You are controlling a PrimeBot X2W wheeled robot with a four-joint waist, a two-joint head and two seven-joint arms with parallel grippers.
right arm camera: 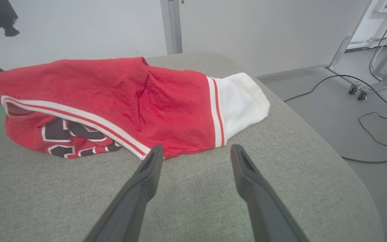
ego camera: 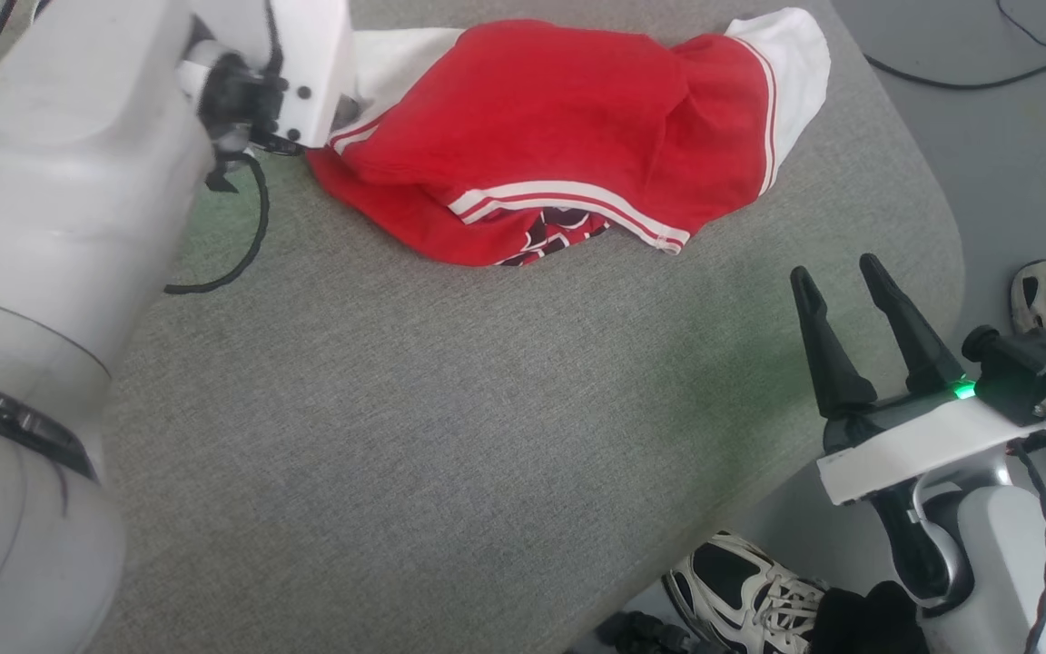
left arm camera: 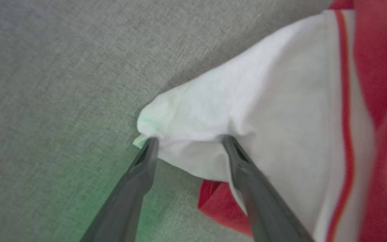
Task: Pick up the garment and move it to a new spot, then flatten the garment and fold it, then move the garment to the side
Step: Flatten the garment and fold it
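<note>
On the cushion, the shirt sits crumpled. Its white sleeve touches the spread left gripper; right gripper is spread too, nearby.

Black, white-outlined characters on a crumpled red fabric jersey shirt with white sleeves peek from beneath its striped hem. Folded over, they cannot be read, and are perhaps numerals. No other text is legible.

Grey fabric-covered surface with a rounded corner, crumpled red-and-white garment heaped at its far end.
</note>
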